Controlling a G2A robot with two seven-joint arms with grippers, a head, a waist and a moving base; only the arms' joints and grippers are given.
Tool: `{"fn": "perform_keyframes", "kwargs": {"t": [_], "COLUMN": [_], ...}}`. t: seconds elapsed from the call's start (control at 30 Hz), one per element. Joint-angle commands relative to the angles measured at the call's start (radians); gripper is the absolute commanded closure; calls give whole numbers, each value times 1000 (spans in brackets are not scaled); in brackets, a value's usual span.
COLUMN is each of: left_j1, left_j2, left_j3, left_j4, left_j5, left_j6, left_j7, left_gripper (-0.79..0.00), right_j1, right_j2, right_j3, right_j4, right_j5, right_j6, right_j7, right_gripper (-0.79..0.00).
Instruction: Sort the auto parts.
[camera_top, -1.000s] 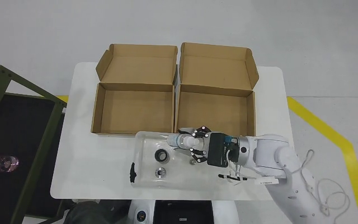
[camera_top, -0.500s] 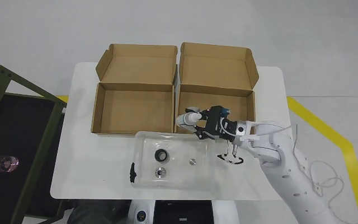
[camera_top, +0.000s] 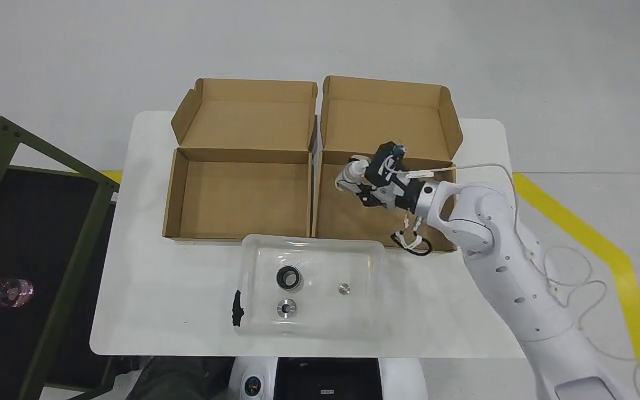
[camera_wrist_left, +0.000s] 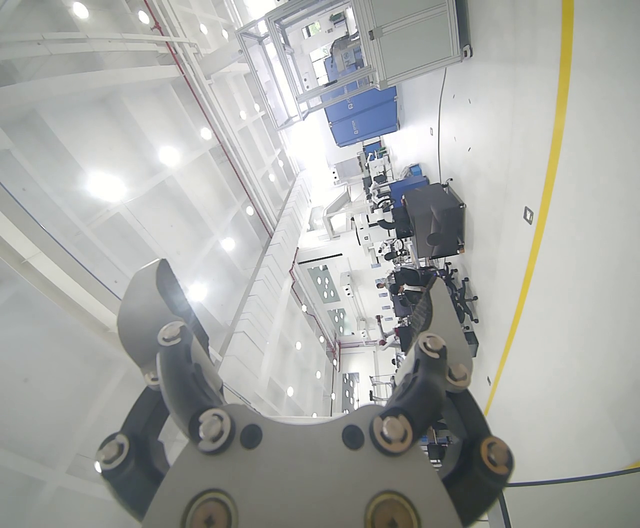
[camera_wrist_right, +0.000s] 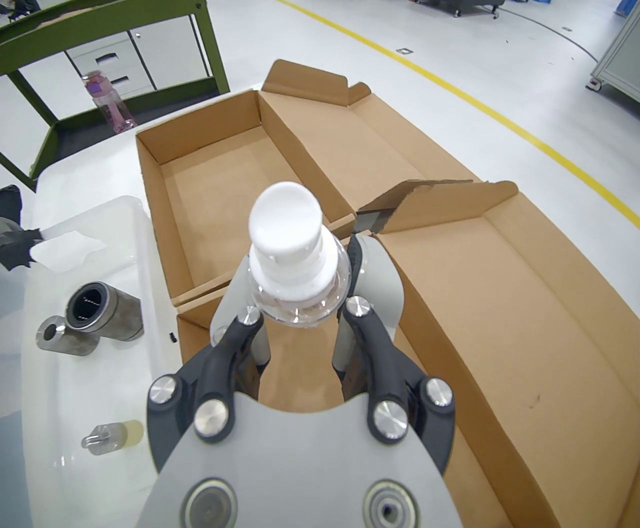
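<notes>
Risen off the tray (camera_top: 258, 247), right hand (camera_top: 366, 185) (camera_wrist_right: 300, 280) pinching white-capped bulb (camera_top: 347, 179) (camera_wrist_right: 286, 227) hovers over right box (camera_top: 447, 203).

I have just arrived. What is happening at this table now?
The robot is sorting auto parts. Its right hand is shut on a clear rounded part with a white cap and holds it above the open right cardboard box. Three parts lie in the clear plastic tray: a steel cylinder with a dark bore, a smaller steel cylinder and a small part with a see-through yellowish end. The left hand is open, holds nothing and faces away from the table.
</notes>
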Motion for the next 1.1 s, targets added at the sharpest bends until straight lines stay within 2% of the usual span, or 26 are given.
{"fn": "perform_keyframes", "kwargs": {"t": [0.0, 0.27, 0.67, 0.7, 0.77, 0.8, 0.9, 0.93, 0.97, 1.07], "left_j1": [0, 0, 0, 0, 0, 0, 0, 0, 0, 0], "left_j2": [0, 0, 0, 0, 0, 0, 0, 0, 0, 0], "left_j3": [0, 0, 0, 0, 0, 0, 0, 0, 0, 0], "left_j4": [0, 0, 0, 0, 0, 0, 0, 0, 0, 0], "left_j5": [0, 0, 0, 0, 0, 0, 0, 0, 0, 0], "left_j6": [0, 0, 0, 0, 0, 0, 0, 0, 0, 0], "left_j7": [0, 0, 0, 0, 0, 0, 0, 0, 0, 0], "left_gripper": [-785, -785, -785, -785, -785, -785, -785, -785, -785, -785], "right_j1": [24, 96, 140, 143, 146, 147, 151, 152, 152, 150], "right_j2": [-6, -34, -61, -63, -66, -67, -72, -73, -74, -72], "right_j3": [-20, -104, -167, -170, -175, -178, -183, -184, -184, -171], "right_j4": [37, 162, 270, 276, 289, 295, 309, 311, 309, 291], "right_j5": [-6, -38, -85, -88, -91, -91, -90, -88, -88, -86], "right_j6": [13, 63, 102, 101, 102, 101, 100, 98, 94, 80], "right_j7": [-3, -19, -47, -50, -56, -59, -67, -69, -71, -81], "right_gripper": [0, 0, 0, -37, -262, -323, -382, -437, -536, -619]}}
